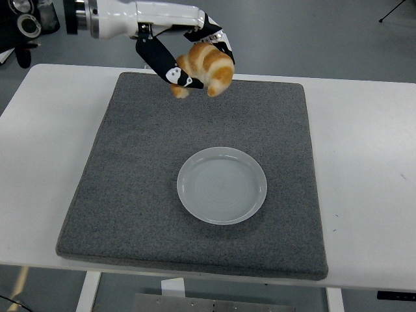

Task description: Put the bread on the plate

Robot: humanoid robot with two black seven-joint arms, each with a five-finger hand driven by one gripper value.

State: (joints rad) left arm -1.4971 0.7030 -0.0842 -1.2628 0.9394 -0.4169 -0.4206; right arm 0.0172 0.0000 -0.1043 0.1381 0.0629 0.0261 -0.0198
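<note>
- The left robot hand (188, 62) is clamped around the bread (207, 68), a croissant-shaped piece held in the air above the far edge of the grey mat (130, 195).
- The plate (221, 185) sits empty near the mat's middle — nearer to the robot than the bread and slightly to its right.
- To do this well, carry the bread over the plate's centre before lowering; releasing early would drop it on the mat.
- Lower until the bread nearly rests on the plate, then let the fingers part — a high drop could make it roll off.
- The white desk (364, 162) carries the mat.
</note>
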